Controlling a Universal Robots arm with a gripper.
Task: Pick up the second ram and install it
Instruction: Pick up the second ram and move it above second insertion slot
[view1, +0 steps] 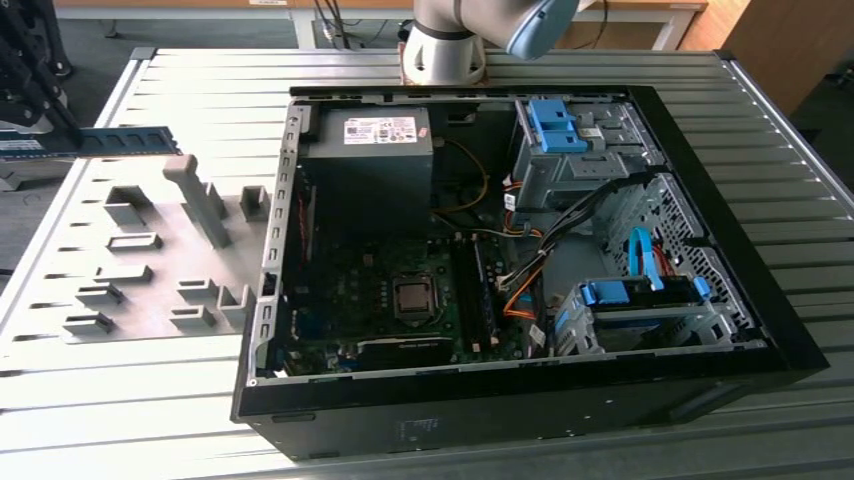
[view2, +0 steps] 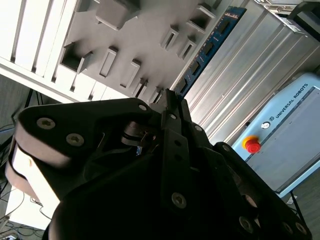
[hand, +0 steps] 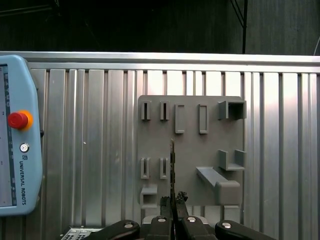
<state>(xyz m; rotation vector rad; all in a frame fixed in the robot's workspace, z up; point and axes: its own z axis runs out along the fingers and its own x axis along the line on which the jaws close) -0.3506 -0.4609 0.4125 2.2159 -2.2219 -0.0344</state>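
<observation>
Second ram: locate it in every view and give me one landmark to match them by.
Exterior view: second ram at the exterior view's left edge, by the grey holder board.
Second wrist view: second ram runs out from the end effector, alongside the board.
First wrist view: second ram edge-on, a thin line across the board.
Shared landmark: the grey holder board.

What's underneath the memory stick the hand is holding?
In the first wrist view, the memory stick, gripped by the hand, hangs over the grey holder plate on the ribbed table. Its gripped end is hidden inside the hand.
</observation>
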